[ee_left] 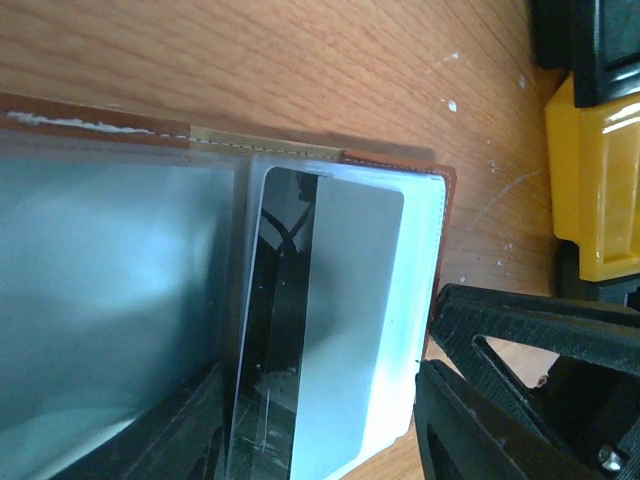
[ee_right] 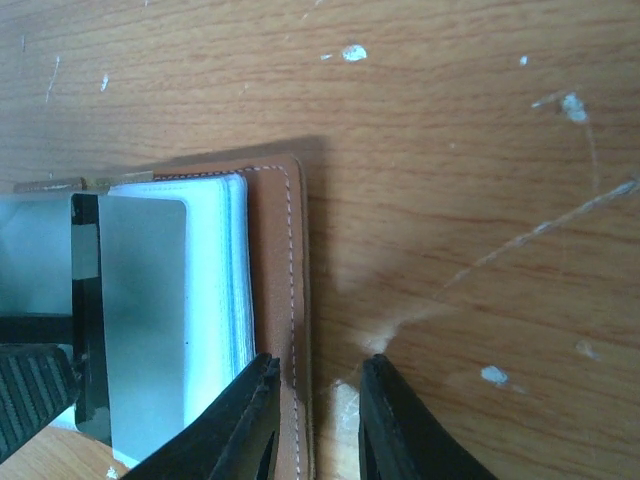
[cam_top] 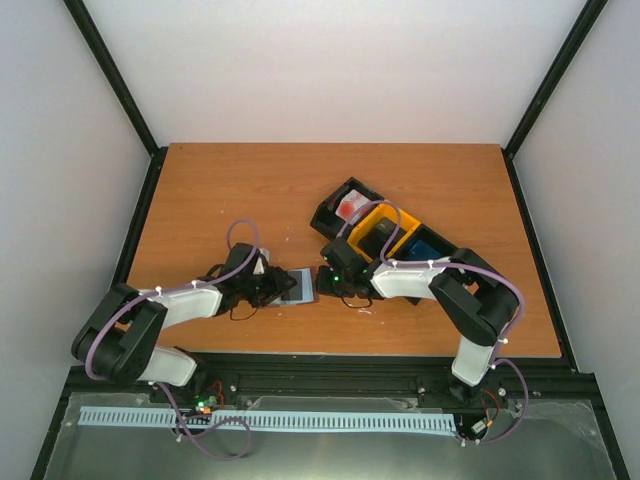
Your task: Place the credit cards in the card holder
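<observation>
The brown card holder (cam_top: pixel 298 285) lies open on the table between my two grippers, its clear sleeves facing up. A credit card (ee_left: pixel 350 300), grey with a black stripe, lies in the sleeves (ee_right: pixel 215 290). My left gripper (ee_left: pixel 320 400) is open, one finger on each side of that card, which also shows in the right wrist view (ee_right: pixel 140 320). My right gripper (ee_right: pixel 315 410) is open and straddles the holder's brown right edge (ee_right: pixel 275 260): one finger over the cover, the other over bare wood. From above, the left gripper (cam_top: pixel 272 285) and right gripper (cam_top: pixel 328 282) flank the holder.
A black-and-yellow tray (cam_top: pixel 385 228) stands just behind the right gripper, with a red-and-white item (cam_top: pixel 350 207) in its far compartment and something blue (cam_top: pixel 422 247) in its near one. Its yellow wall (ee_left: pixel 600 180) shows at the right of the left wrist view.
</observation>
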### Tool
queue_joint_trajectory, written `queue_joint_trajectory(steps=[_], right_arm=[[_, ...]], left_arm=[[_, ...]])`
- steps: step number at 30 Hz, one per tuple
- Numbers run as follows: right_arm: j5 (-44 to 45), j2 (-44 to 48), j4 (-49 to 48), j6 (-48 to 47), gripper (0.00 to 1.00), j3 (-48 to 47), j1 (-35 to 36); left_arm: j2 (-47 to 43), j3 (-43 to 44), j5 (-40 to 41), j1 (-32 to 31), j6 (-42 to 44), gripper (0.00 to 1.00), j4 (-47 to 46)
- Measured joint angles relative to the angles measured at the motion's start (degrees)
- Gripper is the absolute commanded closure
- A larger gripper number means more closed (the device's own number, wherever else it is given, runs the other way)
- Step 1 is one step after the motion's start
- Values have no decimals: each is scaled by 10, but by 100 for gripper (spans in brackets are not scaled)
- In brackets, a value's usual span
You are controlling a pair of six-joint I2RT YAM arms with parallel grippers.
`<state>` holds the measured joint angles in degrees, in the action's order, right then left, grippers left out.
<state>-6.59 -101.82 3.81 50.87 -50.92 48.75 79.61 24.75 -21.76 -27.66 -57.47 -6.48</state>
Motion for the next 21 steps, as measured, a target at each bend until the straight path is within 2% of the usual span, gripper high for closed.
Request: queue_joint_trajectory(steps=[7,14,21], right_arm=[[9,-1,-1,0,76,-1,7],[17,-4,-5,0,80,-4,13],[11,-10,-19,0,80,-3,19]], left_arm=[[0,50,43,-13,33,47,104],[29,92,73,-46,66,57,155],[36,98,69,-56,89,47,152]])
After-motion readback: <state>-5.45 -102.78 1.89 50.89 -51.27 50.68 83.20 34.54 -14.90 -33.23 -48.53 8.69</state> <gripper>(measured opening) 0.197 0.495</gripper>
